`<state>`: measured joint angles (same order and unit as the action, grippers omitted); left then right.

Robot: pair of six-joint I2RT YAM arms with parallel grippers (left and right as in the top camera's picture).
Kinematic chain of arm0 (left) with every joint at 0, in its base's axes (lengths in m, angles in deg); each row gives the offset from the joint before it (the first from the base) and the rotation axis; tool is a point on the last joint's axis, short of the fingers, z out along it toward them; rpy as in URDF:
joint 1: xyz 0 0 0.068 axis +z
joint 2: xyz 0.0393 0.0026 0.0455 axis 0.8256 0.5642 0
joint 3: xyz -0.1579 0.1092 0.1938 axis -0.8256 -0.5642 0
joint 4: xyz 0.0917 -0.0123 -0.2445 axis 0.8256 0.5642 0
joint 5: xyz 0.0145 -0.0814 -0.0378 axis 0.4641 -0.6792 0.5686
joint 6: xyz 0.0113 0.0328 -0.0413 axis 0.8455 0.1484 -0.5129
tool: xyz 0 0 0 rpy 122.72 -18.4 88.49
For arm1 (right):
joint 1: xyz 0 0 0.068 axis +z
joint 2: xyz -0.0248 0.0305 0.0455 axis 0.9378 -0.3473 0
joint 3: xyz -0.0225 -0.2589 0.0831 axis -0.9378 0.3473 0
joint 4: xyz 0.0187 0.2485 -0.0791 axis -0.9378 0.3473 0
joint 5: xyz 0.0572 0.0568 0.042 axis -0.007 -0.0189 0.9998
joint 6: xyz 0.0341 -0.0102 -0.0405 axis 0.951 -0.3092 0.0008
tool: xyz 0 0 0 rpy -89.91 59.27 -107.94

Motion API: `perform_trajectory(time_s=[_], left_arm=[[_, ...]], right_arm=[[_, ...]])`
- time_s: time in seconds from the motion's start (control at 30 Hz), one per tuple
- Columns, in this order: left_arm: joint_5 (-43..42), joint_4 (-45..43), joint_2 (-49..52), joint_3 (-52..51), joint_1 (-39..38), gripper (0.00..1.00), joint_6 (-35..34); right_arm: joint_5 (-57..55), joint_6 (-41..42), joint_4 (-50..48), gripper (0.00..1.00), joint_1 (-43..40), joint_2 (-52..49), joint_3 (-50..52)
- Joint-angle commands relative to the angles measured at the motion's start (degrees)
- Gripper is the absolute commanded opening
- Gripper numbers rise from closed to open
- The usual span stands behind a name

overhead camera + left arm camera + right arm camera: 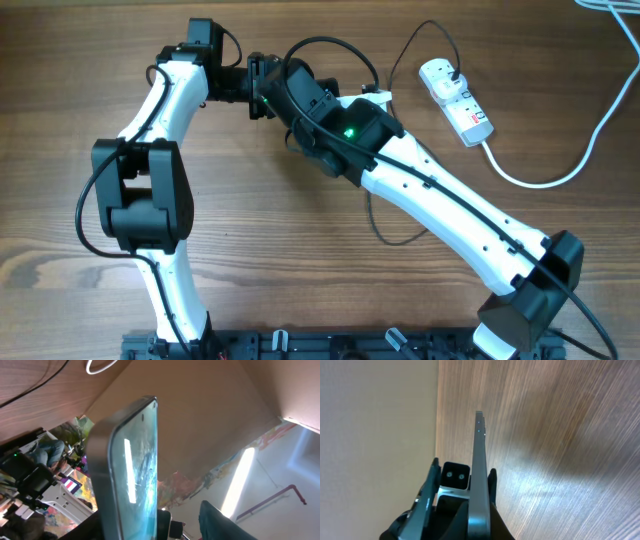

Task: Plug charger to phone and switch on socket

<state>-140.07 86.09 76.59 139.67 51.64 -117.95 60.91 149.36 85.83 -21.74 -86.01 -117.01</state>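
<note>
The phone [135, 470], with its teal screen, stands on edge off the table. The right wrist view shows it edge-on [479, 460]. My right gripper [481, 491] is shut on its lower end. My left gripper [150, 522] is open around the phone, with one finger against its back and a gap between the screen and the other finger. In the overhead view both grippers meet at the back, left [255, 95] and right [285, 100], and hide the phone. The socket [457, 100] lies at the back right. The charger cable [428, 27] loops from it; its tip is hidden.
The socket's thick white cord [560, 175] curves off to the right edge. A loop of thin black cable [385, 225] lies on the wooden table [300, 280] beside the right arm. A black rail [330, 345] runs along the front edge.
</note>
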Motion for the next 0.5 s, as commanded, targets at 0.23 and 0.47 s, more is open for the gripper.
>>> perform_trajectory(time_s=[0.23,0.47], left_arm=[[-1.73,0.26,-2.14,0.04,0.26,0.40,-1.11],[-1.70,0.26,-2.14,0.04,0.26,0.22,-1.11]], right_arm=[[-0.76,1.22,-1.97,0.04,0.09,0.96,-0.81],[-0.11,1.20,-2.49,0.05,0.09,0.94,-0.81]])
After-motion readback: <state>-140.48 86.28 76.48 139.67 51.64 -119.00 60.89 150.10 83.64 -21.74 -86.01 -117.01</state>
